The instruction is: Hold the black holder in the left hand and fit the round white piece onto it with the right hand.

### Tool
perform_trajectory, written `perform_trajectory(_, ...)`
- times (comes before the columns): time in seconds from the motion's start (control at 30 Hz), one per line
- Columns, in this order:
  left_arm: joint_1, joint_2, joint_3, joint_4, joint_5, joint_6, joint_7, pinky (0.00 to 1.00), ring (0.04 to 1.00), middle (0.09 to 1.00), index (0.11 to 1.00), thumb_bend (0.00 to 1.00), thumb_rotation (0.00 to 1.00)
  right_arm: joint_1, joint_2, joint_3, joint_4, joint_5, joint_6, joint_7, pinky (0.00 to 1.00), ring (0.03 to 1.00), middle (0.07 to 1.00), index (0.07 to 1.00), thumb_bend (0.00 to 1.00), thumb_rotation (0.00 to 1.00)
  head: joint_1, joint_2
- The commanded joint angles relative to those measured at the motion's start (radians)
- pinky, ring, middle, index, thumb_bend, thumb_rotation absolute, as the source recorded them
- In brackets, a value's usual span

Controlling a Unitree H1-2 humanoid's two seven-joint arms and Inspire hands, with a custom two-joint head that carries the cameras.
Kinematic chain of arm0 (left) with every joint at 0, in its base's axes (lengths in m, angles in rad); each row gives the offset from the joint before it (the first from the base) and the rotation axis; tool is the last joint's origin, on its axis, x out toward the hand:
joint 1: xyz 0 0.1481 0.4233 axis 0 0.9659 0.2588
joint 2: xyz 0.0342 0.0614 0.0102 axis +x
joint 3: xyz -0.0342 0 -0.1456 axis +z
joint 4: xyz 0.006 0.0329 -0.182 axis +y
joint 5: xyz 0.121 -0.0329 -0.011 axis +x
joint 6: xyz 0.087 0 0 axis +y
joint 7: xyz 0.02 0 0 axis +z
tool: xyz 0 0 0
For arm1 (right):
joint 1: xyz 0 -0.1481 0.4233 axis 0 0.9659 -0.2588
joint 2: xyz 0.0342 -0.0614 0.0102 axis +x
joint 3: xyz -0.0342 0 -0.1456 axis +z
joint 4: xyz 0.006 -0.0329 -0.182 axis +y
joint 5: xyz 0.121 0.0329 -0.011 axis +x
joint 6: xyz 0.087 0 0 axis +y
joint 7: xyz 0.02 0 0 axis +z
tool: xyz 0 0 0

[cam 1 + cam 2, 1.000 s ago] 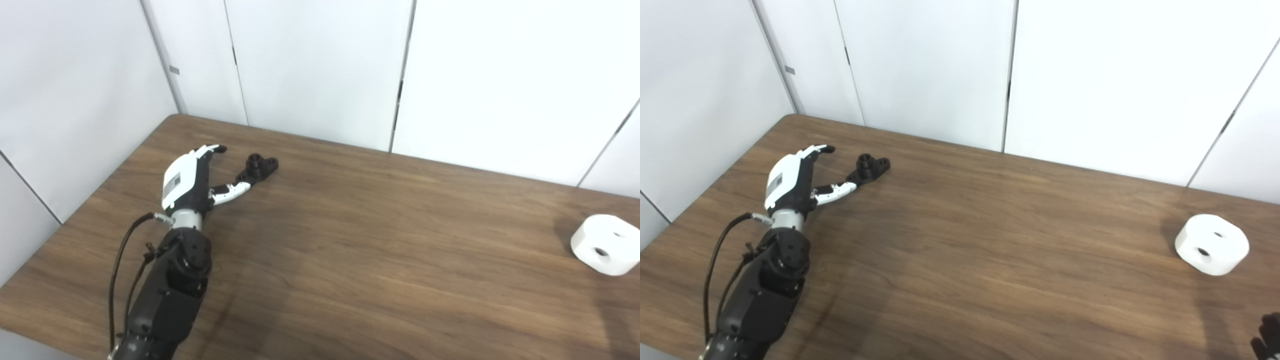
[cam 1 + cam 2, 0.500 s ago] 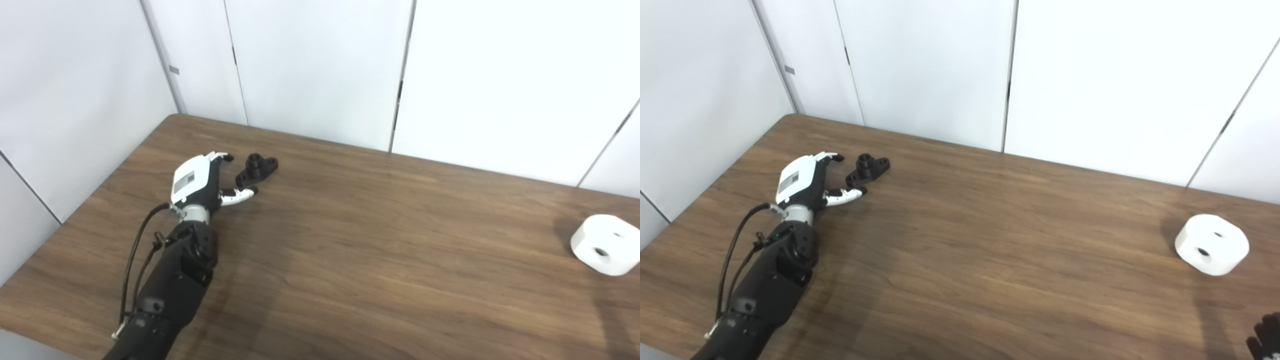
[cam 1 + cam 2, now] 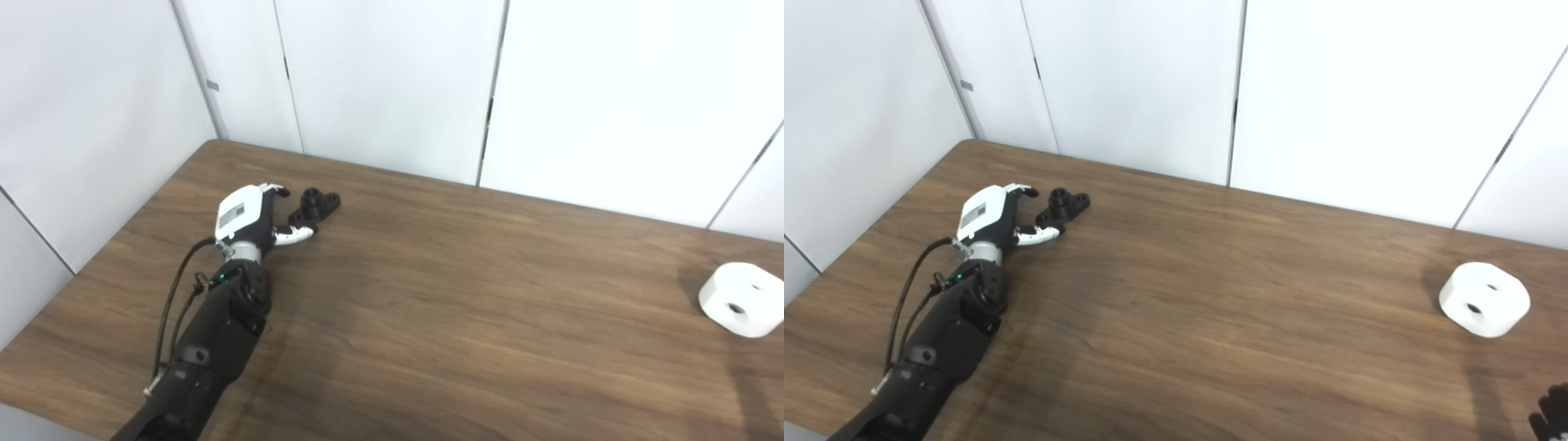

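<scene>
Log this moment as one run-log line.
left hand: open, beside small black plastic holder, not gripping | right hand: frame edge, state unclear | round white piece: on wooden table, untouched

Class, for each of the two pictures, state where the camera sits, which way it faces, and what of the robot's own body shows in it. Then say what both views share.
Left eye view: on the head, looking down across the wooden table toward the white wall panels; only the left hand and its arm show.
Right eye view: beside it, slightly rightward, facing the same way; the left hand plus dark fingertips of the right hand at the bottom right corner.
Shared: the black holder just beyond the left hand, and the round white piece far right.
</scene>
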Motion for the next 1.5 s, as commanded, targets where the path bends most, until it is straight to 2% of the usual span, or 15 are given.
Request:
perform_trajectory(0.0, -0.063, 0.035, -0.004, -0.003, 0.004, 0.012, 0.003, 0.96, 0.956, 0.916, 0.774, 0.81, 0.34, 0.038, 0.05, 0.043, 0.08, -0.003, 0.034, 0.001, 1.0, 1.0, 0.993, 0.996, 0.71, 1.0, 0.0, 0.002)
perform_trajectory(0.13, -0.082, 0.032, -0.011, 0.018, -0.003, 0.015, 0.008, 0.95, 0.949, 0.903, 0.736, 0.81, 0.33, 0.039, 0.052, 0.043, 0.081, 0.001, 0.036, 0.0, 1.0, 1.0, 0.99, 0.988, 0.65, 1.0, -0.003, 0.004)
perform_trajectory(0.33, -0.095, 0.031, -0.02, 0.04, -0.022, -0.001, 0.014, 0.96, 0.953, 0.893, 0.68, 0.8, 0.32, 0.04, 0.057, 0.044, 0.079, -0.008, 0.039, -0.01, 1.0, 1.0, 0.982, 0.982, 0.62, 1.0, -0.003, 0.005)
perform_trajectory(0.87, -0.1, 0.036, -0.04, 0.065, -0.027, 0.036, 0.012, 0.97, 0.954, 0.883, 0.636, 0.8, 0.31, 0.039, 0.049, 0.045, 0.086, -0.001, 0.03, 0.0, 1.0, 1.0, 0.99, 0.992, 0.58, 1.0, -0.002, 0.014)
perform_trajectory(1.2, -0.098, 0.05, -0.056, 0.065, -0.024, 0.058, -0.003, 0.95, 0.946, 0.872, 0.607, 0.77, 0.26, 0.038, 0.047, 0.049, 0.083, 0.014, 0.034, 0.009, 1.0, 1.0, 0.996, 0.997, 0.59, 1.0, -0.002, 0.014)
perform_trajectory(1.27, -0.096, 0.047, -0.054, 0.063, -0.025, 0.059, 0.005, 0.94, 0.941, 0.864, 0.585, 0.75, 0.21, 0.04, 0.047, 0.049, 0.078, 0.014, 0.036, 0.009, 1.0, 1.0, 0.998, 0.999, 0.58, 1.0, -0.005, 0.018)
perform_trajectory(1.3, -0.094, 0.044, -0.051, 0.06, -0.029, 0.052, 0.014, 0.94, 0.94, 0.859, 0.54, 0.64, 0.14, 0.041, 0.047, 0.048, 0.076, 0.01, 0.038, 0.008, 1.0, 1.0, 0.996, 0.997, 0.57, 1.0, -0.006, 0.018)
perform_trajectory(1.33, -0.091, 0.04, -0.045, 0.057, -0.035, 0.043, 0.024, 0.93, 0.935, 0.85, 0.51, 0.57, 0.1, 0.042, 0.048, 0.048, 0.073, 0.007, 0.04, 0.006, 1.0, 1.0, 0.996, 0.996, 0.58, 1.0, -0.006, 0.018)
perform_trajectory(1.47, -0.082, 0.038, -0.042, 0.051, -0.046, 0.009, 0.04, 0.92, 0.93, 0.834, 0.49, 0.52, 0.06, 0.045, 0.05, 0.047, 0.064, 0.004, 0.05, 0.0, 1.0, 1.0, 0.992, 0.992, 0.6, 1.0, -0.007, 0.021)
